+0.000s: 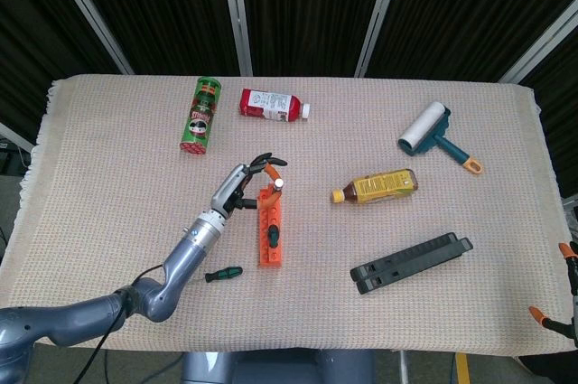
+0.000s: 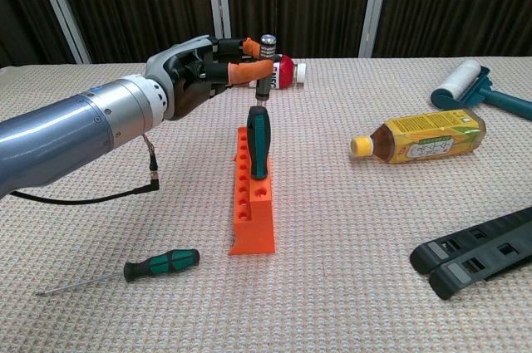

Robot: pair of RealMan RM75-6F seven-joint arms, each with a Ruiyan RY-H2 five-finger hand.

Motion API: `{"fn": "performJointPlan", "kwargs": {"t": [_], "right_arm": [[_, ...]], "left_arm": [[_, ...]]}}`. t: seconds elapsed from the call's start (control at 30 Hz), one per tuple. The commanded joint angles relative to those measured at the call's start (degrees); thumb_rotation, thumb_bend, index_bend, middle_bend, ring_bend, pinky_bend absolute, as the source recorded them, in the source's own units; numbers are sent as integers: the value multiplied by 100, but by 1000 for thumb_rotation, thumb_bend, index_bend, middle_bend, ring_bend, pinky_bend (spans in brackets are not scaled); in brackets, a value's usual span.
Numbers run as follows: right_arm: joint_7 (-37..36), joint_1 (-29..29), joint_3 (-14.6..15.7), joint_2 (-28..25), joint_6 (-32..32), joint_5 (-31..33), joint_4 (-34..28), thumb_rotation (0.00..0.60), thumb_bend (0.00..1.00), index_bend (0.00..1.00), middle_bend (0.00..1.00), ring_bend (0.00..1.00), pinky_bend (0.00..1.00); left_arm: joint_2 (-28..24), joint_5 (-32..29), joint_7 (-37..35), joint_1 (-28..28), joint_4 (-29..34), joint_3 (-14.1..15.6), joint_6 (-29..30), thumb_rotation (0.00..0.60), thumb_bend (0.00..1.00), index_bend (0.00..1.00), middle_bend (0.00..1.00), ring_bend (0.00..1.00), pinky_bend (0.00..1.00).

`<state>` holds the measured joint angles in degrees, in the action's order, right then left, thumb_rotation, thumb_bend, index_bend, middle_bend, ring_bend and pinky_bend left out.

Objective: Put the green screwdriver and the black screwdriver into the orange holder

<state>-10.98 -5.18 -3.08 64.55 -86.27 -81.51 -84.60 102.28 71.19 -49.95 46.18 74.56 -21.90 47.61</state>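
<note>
The orange holder (image 2: pixel 253 228) lies lengthwise mid-table, also in the head view (image 1: pixel 269 256). A green-and-black screwdriver (image 2: pixel 258 141) stands upright in a hole near its middle (image 1: pixel 274 236). My left hand (image 2: pixel 195 75) pinches a black screwdriver (image 2: pixel 266 66) with a silver cap, held upright over the holder's far end; its lower shaft is hidden behind the standing screwdriver. In the head view my left hand (image 1: pixel 242 187) sits just left of the holder's far end. A small green screwdriver (image 2: pixel 162 264) lies flat on the cloth left of the holder (image 1: pixel 222 273). My right hand is at the right edge of the head view.
At the back stand a green can (image 1: pixel 200 116) and a red bottle (image 1: pixel 271 105), both lying down. A yellow bottle (image 2: pixel 424 137) lies right of the holder. A lint roller (image 1: pixel 433 135) is at the far right, and a black folded bar (image 1: pixel 411 263) at the front right.
</note>
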Motion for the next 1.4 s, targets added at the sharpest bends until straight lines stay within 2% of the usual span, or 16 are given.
{"fn": "performJointPlan", "kwargs": {"t": [0.03, 0.67, 1.2, 1.4], "right_arm": [[14, 6, 7, -3, 15, -3, -7, 600, 0, 0, 0, 0, 0], [37, -4, 3, -13, 19, 27, -35, 600, 0, 0, 0, 0, 0], [39, -1, 0, -13, 31, 35, -37, 600, 0, 0, 0, 0, 0], [40, 1, -4, -9, 37, 43, -35, 600, 0, 0, 0, 0, 0]], "left_arm": [[13, 34, -72, -21, -35, 40, 1, 600, 413, 698, 212, 1, 0], [100, 46, -72, -8, -274, 178, -82, 600, 413, 696, 212, 1, 0], [182, -32, 256, -13, -401, 226, -66, 600, 413, 692, 211, 0, 0], [171, 12, 332, -37, -374, 246, -5, 600, 414, 609, 190, 0, 0]]}}
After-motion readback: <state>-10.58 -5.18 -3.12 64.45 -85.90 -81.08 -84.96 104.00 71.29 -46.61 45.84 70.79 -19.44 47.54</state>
